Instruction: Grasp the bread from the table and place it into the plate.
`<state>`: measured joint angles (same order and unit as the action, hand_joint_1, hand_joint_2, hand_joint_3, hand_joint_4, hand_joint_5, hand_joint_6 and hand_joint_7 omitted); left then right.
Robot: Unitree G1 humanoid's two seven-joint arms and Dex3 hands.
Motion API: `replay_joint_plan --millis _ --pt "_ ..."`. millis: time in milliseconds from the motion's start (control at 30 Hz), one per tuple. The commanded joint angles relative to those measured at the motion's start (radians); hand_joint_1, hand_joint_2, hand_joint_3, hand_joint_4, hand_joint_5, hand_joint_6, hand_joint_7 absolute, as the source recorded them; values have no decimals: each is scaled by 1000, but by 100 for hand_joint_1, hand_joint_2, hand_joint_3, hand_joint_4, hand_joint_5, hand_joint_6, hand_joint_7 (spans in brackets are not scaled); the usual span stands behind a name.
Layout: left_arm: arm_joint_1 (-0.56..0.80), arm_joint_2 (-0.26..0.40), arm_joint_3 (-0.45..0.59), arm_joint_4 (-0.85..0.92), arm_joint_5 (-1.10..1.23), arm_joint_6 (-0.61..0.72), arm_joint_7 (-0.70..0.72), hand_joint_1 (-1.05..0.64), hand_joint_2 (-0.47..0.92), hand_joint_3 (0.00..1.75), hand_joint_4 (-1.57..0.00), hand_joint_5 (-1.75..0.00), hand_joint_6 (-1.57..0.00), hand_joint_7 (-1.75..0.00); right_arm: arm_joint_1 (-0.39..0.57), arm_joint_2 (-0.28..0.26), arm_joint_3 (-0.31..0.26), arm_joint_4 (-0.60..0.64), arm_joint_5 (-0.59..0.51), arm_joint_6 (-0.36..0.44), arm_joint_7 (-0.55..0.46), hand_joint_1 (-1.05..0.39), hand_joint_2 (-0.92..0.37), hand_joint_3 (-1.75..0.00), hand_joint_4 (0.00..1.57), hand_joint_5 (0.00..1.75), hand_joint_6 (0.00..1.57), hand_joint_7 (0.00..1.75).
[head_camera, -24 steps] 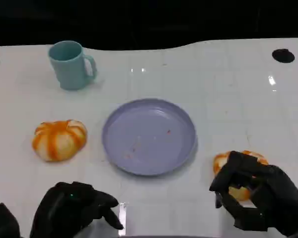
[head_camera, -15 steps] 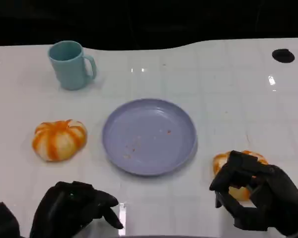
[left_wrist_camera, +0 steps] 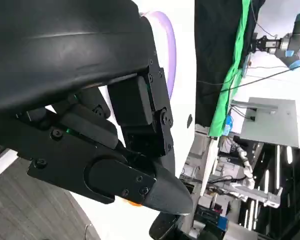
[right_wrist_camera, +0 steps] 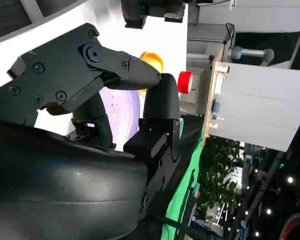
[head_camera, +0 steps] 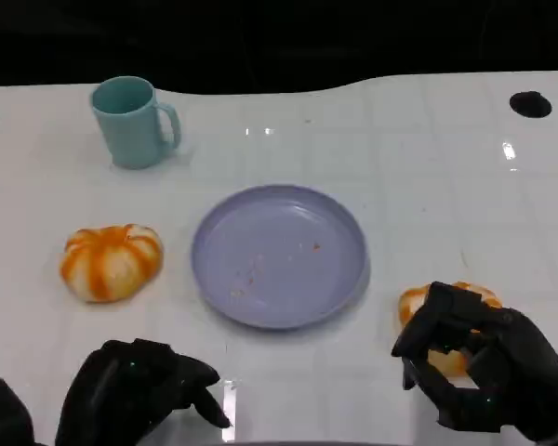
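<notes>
R robot hand [head_camera: 479, 367] curled over bread [head_camera: 417, 303] at tabletop [head_camera: 428, 167] near-right; can't tell if grip is closed. I read it as grasp prep. Plate [head_camera: 279, 255] centre, unloaded. L robot hand [head_camera: 139, 390] curled in, idle, holding nothing.

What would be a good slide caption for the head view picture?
Right hand closing over bread beside an empty purple plate.

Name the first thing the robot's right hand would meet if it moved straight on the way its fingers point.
The orange bread: the right hand is curled right over it, apparently touching. The purple plate lies beyond.
</notes>
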<state>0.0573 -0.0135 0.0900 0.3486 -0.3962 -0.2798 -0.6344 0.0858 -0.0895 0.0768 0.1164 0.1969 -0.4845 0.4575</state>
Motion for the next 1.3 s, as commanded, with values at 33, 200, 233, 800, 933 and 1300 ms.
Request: replay_joint_plan --millis 33,200,233,800,933,1300 --pt "2 11 5 -7 -7 2 -10 -94 86 0 -126 -88 -157 0 6 -9 -14 -13 1 4 -11 -33 -64 -83 64 169 68 121" --pt "4 9 4 -7 -7 -2 -12 -94 86 0 -126 -87 -156 0 -15 -38 -18 5 -86 -66 -35 -31 -74 -60 57 155 64 79" --pt "5 9 4 -8 -8 1 -11 -93 86 0 -126 -86 -156 0 -19 -43 -18 8 -96 -77 -37 -31 -73 -59 56 151 63 74" --pt "3 8 0 -5 -4 -5 -14 -93 86 0 -127 -84 -156 0 -45 -194 -41 -99 -583 -145 -256 -59 -92 -7 12 73 30 33" --pt "2 6 0 -3 -5 -4 -16 -93 86 0 -127 -84 -156 0 -32 -238 -38 -191 -694 -48 -260 -62 -90 -2 4 64 26 21" --pt "-6 1 -5 6 4 -11 -11 -93 86 0 -127 -85 -156 0 -47 -316 6 -320 -971 226 -234 -62 -84 0 0 53 26 7"
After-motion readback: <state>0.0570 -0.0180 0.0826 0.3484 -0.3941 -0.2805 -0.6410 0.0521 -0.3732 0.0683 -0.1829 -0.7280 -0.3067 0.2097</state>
